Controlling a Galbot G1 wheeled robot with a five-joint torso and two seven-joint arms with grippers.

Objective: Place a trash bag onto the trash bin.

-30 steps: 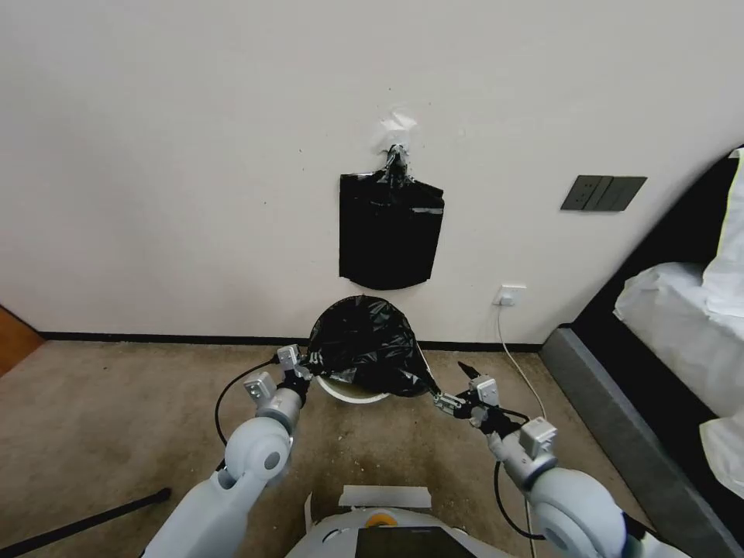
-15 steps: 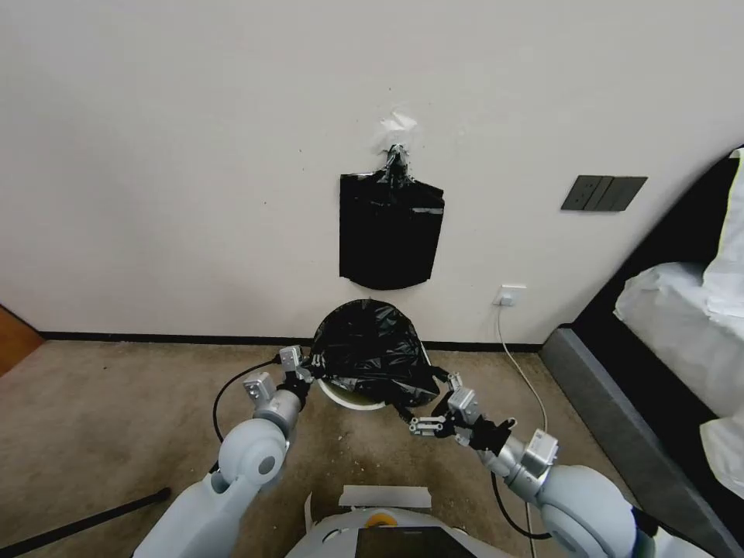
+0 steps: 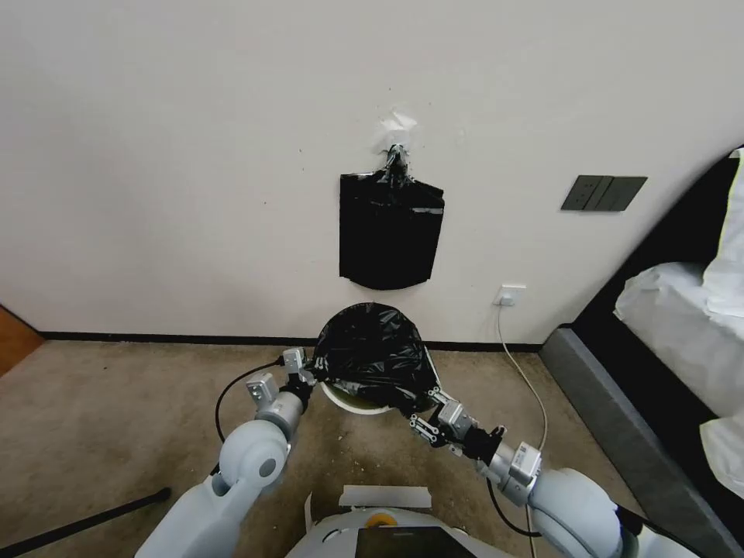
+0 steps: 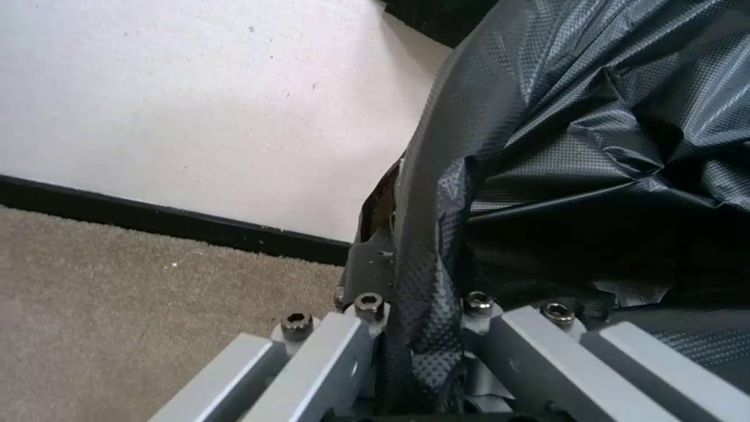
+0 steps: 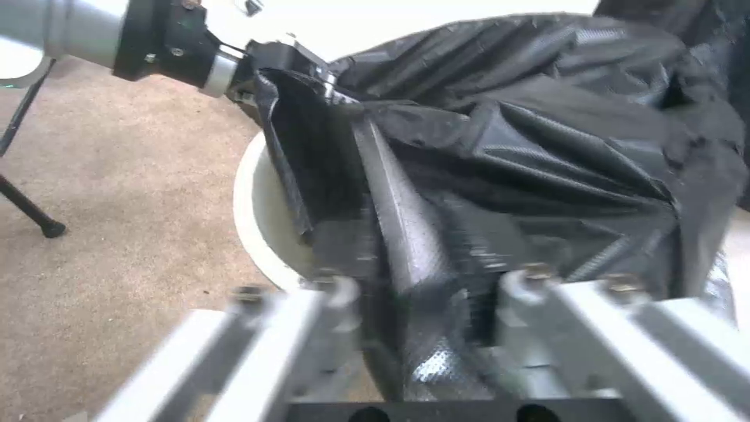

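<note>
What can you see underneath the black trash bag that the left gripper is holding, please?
Under the trash bag, the near rim of the trash bin shows. The bag covers the bin's remaining rim and inside. The left gripper pinches one edge and the right gripper is closing on another.

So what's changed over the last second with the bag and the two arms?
The right gripper swung in toward the robot's left, closer to the trash bin, and is closing on its edge of the trash bag. The left gripper stayed put, gripping the opposite edge.

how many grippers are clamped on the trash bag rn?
1. The left gripper pinches the trash bag at its left edge; the right gripper is still closing on its lower right edge, over the trash bin.
</note>
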